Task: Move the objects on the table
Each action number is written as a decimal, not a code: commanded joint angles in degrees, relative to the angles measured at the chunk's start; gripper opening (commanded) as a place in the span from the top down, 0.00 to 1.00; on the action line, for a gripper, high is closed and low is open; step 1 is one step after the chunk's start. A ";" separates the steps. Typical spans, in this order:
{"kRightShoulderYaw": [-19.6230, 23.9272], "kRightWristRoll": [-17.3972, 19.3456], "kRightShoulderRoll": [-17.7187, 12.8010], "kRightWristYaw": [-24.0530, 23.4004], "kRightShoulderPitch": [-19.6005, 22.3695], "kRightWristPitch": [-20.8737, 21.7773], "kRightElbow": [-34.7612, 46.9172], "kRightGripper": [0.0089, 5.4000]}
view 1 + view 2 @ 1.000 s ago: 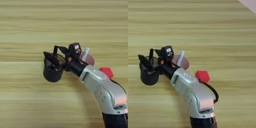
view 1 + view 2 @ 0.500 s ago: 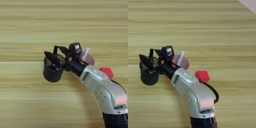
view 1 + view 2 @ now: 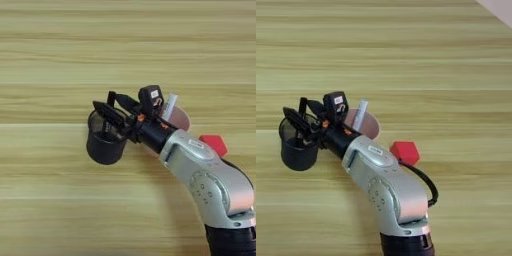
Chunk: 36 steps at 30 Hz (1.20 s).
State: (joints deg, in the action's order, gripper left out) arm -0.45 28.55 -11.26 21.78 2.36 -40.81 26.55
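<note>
My right gripper [image 3: 103, 100] hangs over the rim of the black mesh cup [image 3: 106, 147], and its two black fingers are spread open above the cup's mouth. The black marker does not stand out from the dark cup and fingers, so I cannot place it. Just right of the gripper's wrist, the white marker [image 3: 170, 105] stands tilted in the pink cup [image 3: 181, 120]. The red block [image 3: 214, 143] lies on the table [image 3: 60, 60] right of the pink cup, partly behind my silver forearm.
My forearm [image 3: 381, 175] runs from the bottom edge up and left, crossing in front of the pink cup [image 3: 370, 127]. A black cable loops beside the red block [image 3: 404, 151]. Bare wood lies all around.
</note>
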 commanded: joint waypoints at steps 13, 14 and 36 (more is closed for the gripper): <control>1.32 0.26 -0.55 0.00 3.41 2.21 1.01 0.71; 1.34 0.24 -0.55 0.01 3.42 2.22 0.99 0.73; 1.69 0.34 -0.68 0.00 3.59 2.11 1.39 0.86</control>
State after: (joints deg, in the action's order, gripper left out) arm 0.26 28.54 -11.30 21.92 2.78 -40.78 26.05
